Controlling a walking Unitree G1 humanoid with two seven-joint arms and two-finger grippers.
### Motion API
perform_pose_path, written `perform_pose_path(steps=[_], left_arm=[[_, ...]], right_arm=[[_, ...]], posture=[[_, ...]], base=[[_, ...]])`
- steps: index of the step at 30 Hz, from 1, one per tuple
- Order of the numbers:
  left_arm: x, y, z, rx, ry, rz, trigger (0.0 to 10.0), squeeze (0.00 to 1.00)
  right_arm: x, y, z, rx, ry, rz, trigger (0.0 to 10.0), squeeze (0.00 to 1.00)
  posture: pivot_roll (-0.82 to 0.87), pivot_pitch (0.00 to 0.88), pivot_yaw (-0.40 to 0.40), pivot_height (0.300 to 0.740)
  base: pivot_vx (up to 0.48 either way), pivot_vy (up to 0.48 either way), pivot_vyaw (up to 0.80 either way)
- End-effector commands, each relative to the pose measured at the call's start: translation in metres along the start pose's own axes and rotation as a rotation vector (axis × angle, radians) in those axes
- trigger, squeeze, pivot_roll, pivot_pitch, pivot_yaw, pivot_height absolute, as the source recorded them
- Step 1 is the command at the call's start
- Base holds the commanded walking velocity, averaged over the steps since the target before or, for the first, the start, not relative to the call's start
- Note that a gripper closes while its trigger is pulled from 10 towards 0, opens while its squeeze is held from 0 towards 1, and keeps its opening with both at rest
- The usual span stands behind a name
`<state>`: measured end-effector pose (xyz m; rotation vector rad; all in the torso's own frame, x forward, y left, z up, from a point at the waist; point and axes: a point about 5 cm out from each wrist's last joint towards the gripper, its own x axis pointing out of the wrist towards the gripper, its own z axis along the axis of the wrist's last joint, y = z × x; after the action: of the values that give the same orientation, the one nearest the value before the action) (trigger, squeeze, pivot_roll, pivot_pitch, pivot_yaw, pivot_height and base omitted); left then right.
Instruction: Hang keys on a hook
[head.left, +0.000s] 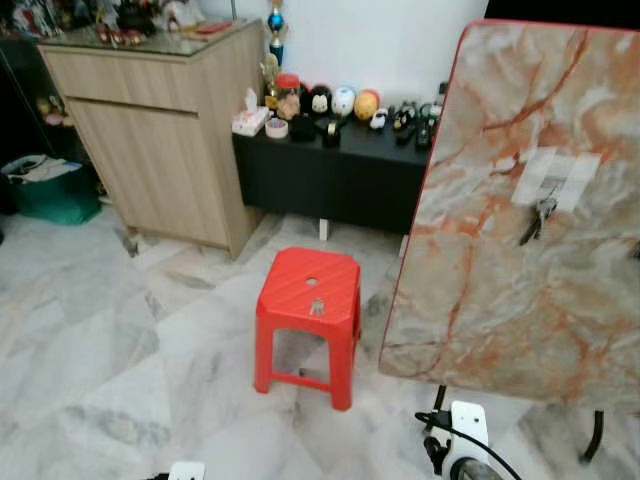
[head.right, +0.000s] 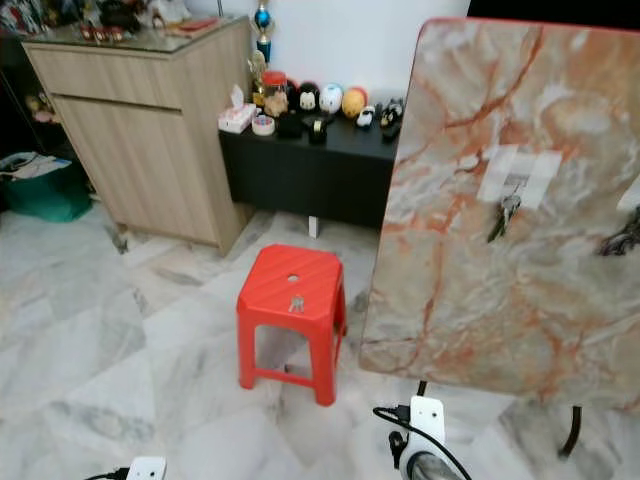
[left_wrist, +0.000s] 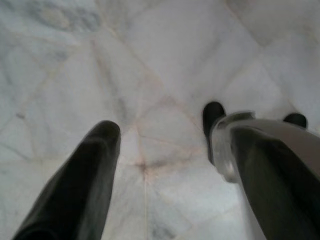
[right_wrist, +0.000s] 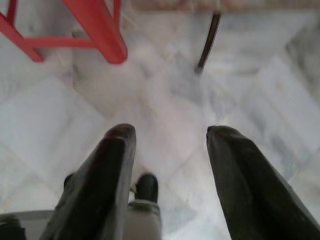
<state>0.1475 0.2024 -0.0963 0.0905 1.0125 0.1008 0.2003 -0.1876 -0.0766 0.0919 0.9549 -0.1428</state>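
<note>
Your left pincer (left_wrist: 160, 145) and right pincer (right_wrist: 170, 145) gape over floor, small keys (head.left: 317, 306) on red stool (head.left: 330, 270), orientation indistinct, hook unclear.

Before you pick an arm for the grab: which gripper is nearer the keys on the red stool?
Right. The right gripper hangs by the stool's leg, below the keys; the left gripper hangs over bare floor, farther off.

Each gripper has two long, glossy black fingers, rounded at the tips and widening toward the wrist: the left gripper (left_wrist: 160, 135), the right gripper (right_wrist: 170, 132). A silver leg (left_wrist: 260, 150) ends in a black foot (left_wrist: 214, 116). At the right arm sits a white block (head.left: 467, 422) with a looping black cable (head.left: 480, 440).
</note>
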Motion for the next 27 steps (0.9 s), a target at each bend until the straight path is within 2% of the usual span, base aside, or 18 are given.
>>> perform_pose_path(steps=[1,21,27], left_arm=[[0.0004,-0.0051,0.0012,0.008,0.001,-0.014,10.0,0.00],[0.0005,-0.0042,0.0017,0.008,-0.002,-0.013,10.0,0.00],[0.0006,-0.0038,0.0025,0.022,-0.006,-0.014,10.0,0.00]], right_arm=[[-0.0004,-0.0040,-0.0020,0.000,0.008,-0.013,10.0,0.00],[-0.0006,-0.0026,-0.0038,-0.005,0.009,-0.005,10.0,0.00],[-0.0006,-0.0021,-0.0040,-0.011,0.009,-0.005,10.0,0.00]], posture=[[0.01,0.000,-0.024,0.740],[0.01,0.000,-0.021,0.740],[0.01,0.000,-0.022,0.740]], base=[[0.000,0.465,0.00],[0.000,0.459,0.00],[0.000,0.042,0.00]])
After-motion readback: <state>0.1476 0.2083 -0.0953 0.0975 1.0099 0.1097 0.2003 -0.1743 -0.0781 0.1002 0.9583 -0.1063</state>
